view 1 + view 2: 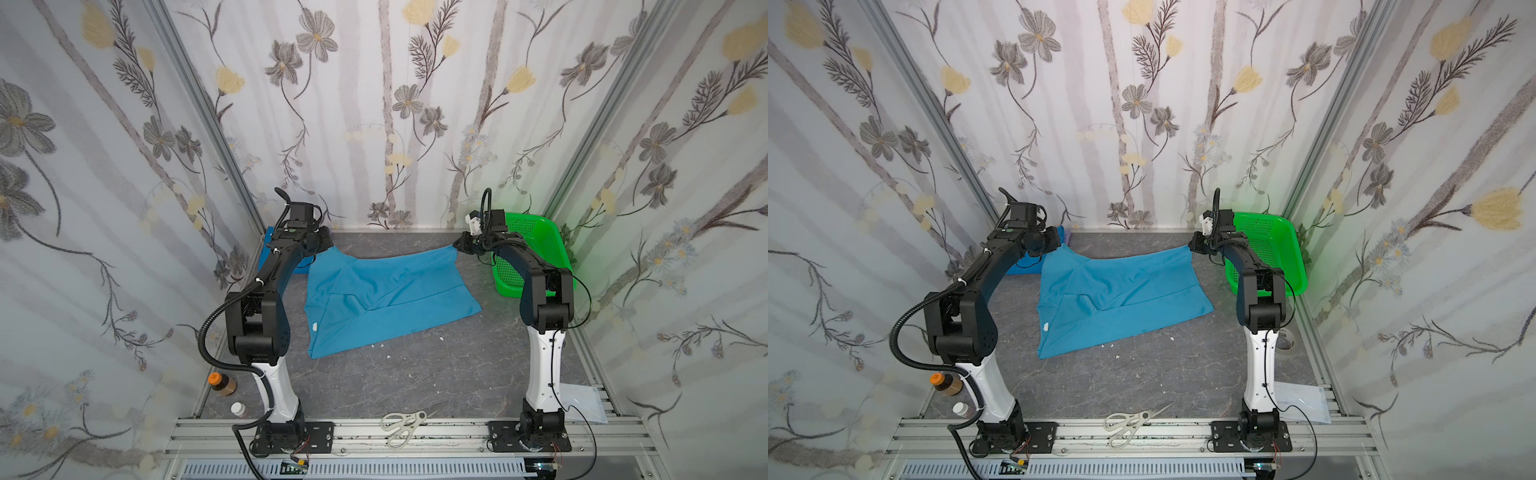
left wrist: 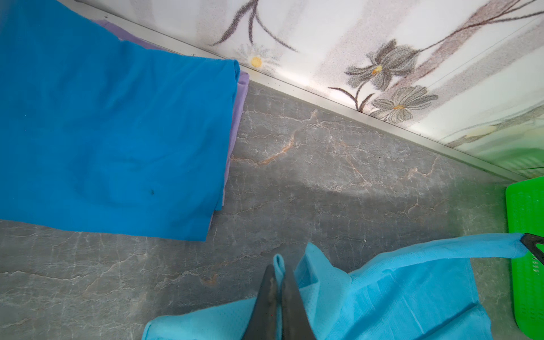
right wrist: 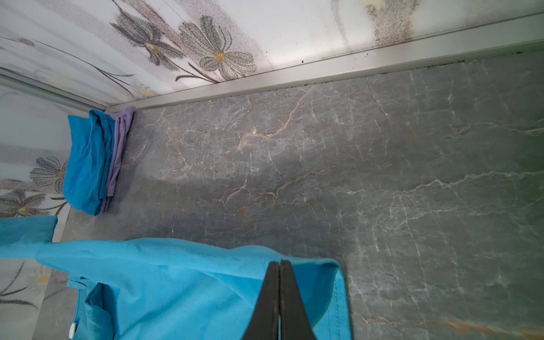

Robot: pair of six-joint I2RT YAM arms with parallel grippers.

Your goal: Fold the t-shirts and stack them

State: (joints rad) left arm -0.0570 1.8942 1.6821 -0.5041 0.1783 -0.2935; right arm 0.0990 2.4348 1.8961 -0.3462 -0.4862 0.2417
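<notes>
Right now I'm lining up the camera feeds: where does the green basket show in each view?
Both top views: green basket far right, behind the right arm.
Left wrist: green basket just past the stretched end of the light-blue t-shirt.
Right wrist: not in it.
Shared landmark: the light-blue t-shirt, in all four views.
</notes>
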